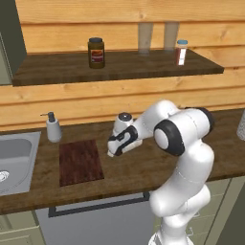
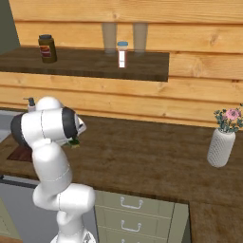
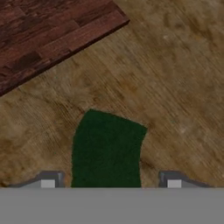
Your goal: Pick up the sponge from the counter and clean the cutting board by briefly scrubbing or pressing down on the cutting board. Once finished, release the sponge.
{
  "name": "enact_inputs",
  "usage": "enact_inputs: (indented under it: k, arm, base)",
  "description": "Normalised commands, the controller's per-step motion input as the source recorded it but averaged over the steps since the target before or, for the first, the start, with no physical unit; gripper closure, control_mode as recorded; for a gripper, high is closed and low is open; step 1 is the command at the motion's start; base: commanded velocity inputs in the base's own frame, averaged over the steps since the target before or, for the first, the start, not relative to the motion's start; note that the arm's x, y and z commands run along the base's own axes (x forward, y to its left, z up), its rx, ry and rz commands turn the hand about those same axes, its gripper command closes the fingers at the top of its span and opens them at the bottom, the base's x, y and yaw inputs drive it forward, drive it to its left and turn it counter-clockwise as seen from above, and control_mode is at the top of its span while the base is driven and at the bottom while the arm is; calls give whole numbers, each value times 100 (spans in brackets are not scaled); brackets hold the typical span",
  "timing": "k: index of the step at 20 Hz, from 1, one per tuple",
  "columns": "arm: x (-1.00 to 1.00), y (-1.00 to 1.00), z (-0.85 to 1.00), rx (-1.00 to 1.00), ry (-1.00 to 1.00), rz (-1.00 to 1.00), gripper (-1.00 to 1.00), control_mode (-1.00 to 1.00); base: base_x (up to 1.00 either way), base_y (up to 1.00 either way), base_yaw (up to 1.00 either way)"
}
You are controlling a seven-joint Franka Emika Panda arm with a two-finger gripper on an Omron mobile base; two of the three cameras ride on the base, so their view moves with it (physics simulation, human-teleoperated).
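Below the hand camera, the dark green sponge (image 3: 107, 148) lies flat on the brown tabletop (image 3: 175, 87), between the two fingertips (image 3: 48, 183) of the tool (image 3: 110, 183). The jaws stand apart, wider than the sponge, with a gap on each side, gripping nothing. Toward eleven o'clock in the hand view sits a corner of the reddish-brown cutting board (image 3: 48, 30), apart from the sponge. From the left base view, the board (image 1: 80, 161) lies left of the tool (image 1: 114, 149).
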Motion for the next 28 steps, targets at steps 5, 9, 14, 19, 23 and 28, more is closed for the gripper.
enact_inputs:
  k: [5, 9, 14, 19, 23, 28]
  arm:
    - [-49, -12, 7, 3, -2, -22, -100, -100]
    - [-92, -10, 48, 3, -11, -20, -100, -100]
    - [-100, -23, 56, 18, -9, -27, -100, -100]
    - [-84, -41, 82, 14, -7, -5, -100, -100]
    - [-49, -36, 93, 11, -5, 0, -100, -100]
    - [-51, -22, 89, 0, -11, 0, -100, -100]
  base:
    - [0, 0, 0]
    - [0, 0, 0]
    - [0, 0, 0]
    - [0, 0, 0]
    - [0, 0, 0]
    - [0, 0, 0]
